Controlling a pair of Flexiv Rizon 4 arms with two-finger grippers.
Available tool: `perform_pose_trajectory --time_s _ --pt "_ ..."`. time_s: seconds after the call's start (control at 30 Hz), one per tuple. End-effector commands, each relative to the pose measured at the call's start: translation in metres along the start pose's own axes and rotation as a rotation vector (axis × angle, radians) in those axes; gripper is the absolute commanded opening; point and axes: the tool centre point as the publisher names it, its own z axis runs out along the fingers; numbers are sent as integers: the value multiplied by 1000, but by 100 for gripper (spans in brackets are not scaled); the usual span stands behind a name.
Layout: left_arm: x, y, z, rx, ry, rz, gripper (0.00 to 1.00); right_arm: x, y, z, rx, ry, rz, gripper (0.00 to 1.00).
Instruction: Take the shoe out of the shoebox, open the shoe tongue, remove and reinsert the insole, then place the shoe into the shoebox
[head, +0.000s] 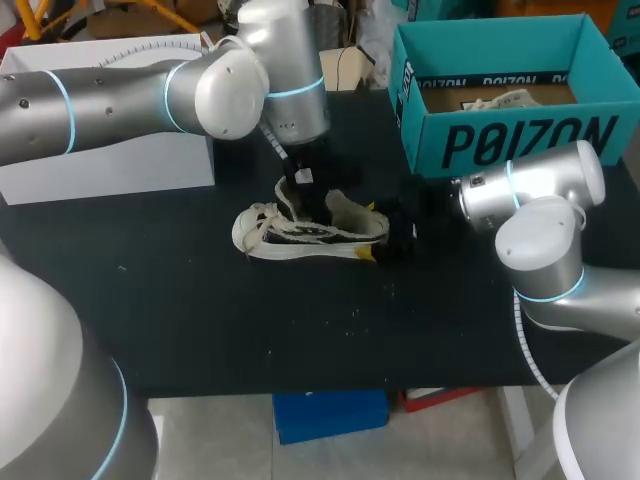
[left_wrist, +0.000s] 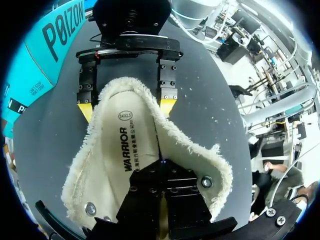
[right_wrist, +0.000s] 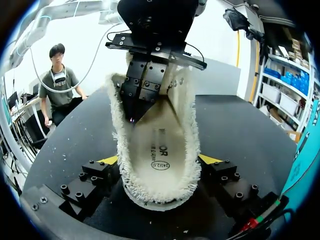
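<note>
Two grippers share the fleecy insole (left_wrist: 115, 165): our left gripper (left_wrist: 160, 172) pinches one long edge, its yellow tips hidden from us, while our right gripper (right_wrist: 161, 160) clamps the heel end. We see the shoe (head: 290, 240) lying on the dark surface (head: 200, 300) near the teal shoebox (head: 520, 145), its heel obscured.

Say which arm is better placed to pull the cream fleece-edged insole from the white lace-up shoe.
Left: the left gripper grips the cream fleece-edged insole; the right gripper only clamps the white lace-up shoe at its heel.
</note>
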Motion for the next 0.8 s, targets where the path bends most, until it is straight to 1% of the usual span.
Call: perform_pose_trajectory --time_s 0.03,0.17,0.23,0.47,0.67,0.8 --pt "1 4 -2 5 -16 -3 0 -2 -1 0 2 1 1 0" --pt "-1 5 0 1 -21 -5 0 -2 -1 0 2 1 1 0" --pt "-2 4 2 -14 -23 -2 0 -2 -1 0 2 1 1 0" --pt "-3 4 14 -43 -16 -5 0 -2 -1 0 2 1 1 0" --pt "-3 5 25 -56 -6 -19 0 -2 -1 0 2 1 1 0" --pt "-3 4 27 -54 -1 -31 0 -2 -1 0 2 1 1 0"
